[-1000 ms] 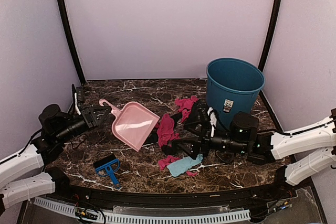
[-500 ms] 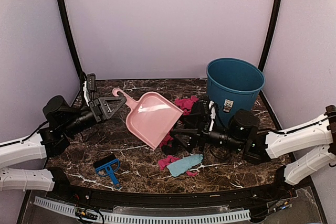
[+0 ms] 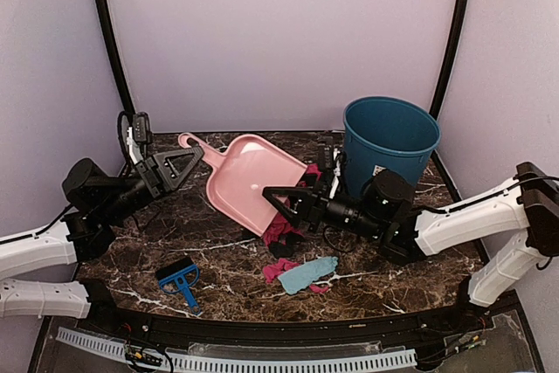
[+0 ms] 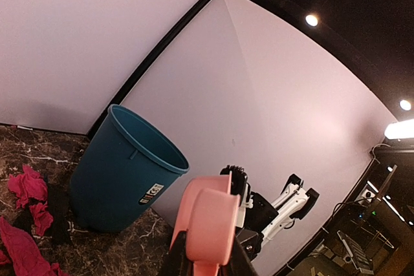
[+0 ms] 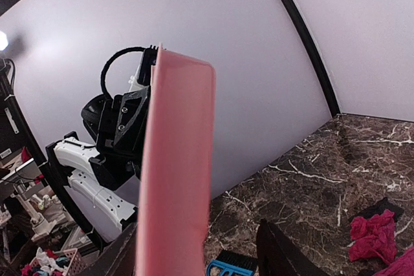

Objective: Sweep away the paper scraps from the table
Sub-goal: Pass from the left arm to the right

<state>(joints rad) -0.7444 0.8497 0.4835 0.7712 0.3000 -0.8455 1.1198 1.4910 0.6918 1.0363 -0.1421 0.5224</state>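
From the top: gripping the handle of the pink dustpan (image 3: pixel 249 183) tight with the left gripper (image 3: pixel 190 156), and holding it up off the table (image 3: pixel 218 251), tilting down to the right. Holding the right gripper (image 3: pixel 278 203) at the dustpan's low edge, with fingers partly open, one on each side of that edge. Seeing the paper scraps (image 3: pixel 279 229) lying on the table: a pink and black bunch just under the low edge, a light blue one with more pink nearer the front, more pink beside the blue bin (image 3: pixel 389 150). Seeing a small blue brush (image 3: pixel 179 279) lying near the front left, well apart from both grippers.

From the left wrist: pinching the pink handle of the dustpan (image 4: pixel 207 221) between the two dark fingers (image 4: pixel 173 262), shut tight on it. Looking past it at the blue bin (image 4: pixel 123 172) standing upright on the table (image 4: pixel 39 150), with pink paper scraps (image 4: pixel 26 189) lying to its left.

From the right wrist: looking at the dustpan (image 5: pixel 174 159) edge-on, standing between the two fingers of the right gripper (image 5: pixel 197 227). Showing a clear gap between the dustpan and one finger. Cannot tell about touching on the other side. Seeing the left gripper (image 5: pixel 126 117) behind the dustpan, and pink and black paper scraps (image 5: pixel 372 237) lying on the table (image 5: pixel 323 166).
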